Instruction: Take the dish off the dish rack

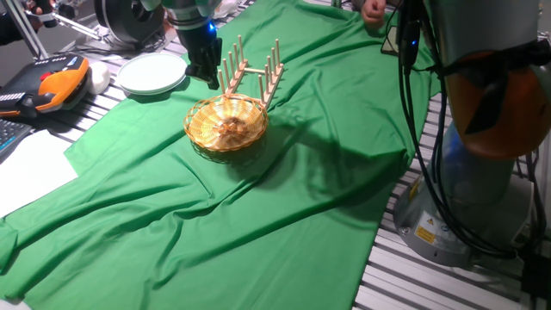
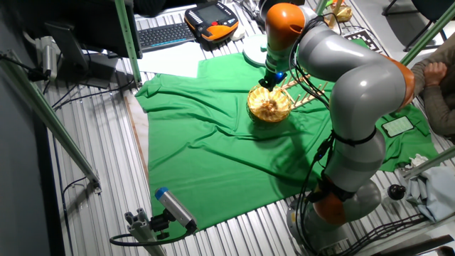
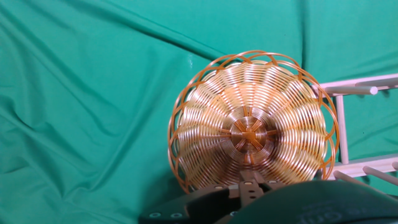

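bowl on green cloth, just beside rack front, maybe touching | gripper above bowl's far rim, by pegs; shut; hold: can't tell | risk: fingers catch a peg, or bowl slips w/ thin rim grip, drags rack

Pincer fingertips hidden in the hand view behind its own housing; dish rack beside it cropped at right edge.
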Robot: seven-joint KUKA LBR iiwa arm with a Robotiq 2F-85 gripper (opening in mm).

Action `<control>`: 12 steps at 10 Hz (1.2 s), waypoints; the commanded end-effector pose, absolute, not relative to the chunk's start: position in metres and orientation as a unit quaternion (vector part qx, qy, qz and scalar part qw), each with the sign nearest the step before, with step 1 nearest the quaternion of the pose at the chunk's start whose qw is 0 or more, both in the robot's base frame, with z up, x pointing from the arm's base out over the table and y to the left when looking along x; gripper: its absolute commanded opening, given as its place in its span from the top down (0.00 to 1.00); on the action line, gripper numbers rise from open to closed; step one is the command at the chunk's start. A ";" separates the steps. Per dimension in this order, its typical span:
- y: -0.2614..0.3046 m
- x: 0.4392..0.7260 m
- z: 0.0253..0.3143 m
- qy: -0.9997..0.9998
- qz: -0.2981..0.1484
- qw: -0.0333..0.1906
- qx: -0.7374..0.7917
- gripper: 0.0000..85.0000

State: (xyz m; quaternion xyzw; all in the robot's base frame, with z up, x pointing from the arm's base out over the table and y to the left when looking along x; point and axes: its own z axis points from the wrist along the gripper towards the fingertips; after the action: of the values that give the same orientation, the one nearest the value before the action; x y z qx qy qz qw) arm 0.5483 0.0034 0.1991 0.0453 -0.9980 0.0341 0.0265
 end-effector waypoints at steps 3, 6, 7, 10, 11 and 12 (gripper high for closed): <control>0.004 0.548 0.200 -0.998 0.034 0.027 0.045 1.00; 0.004 0.548 0.200 -0.998 0.034 0.030 0.043 1.00; 0.003 0.549 0.200 -0.998 0.032 0.033 0.043 1.00; 0.003 0.549 0.202 -0.998 0.033 0.043 0.044 1.00; 0.003 0.549 0.203 -0.998 0.030 0.045 0.042 1.00; 0.003 0.549 0.203 -0.998 0.029 0.044 0.042 1.00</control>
State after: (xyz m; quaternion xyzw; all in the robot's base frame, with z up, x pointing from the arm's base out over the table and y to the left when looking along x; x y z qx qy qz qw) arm 0.5491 0.0029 0.2029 0.0418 -0.9978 0.0292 0.0430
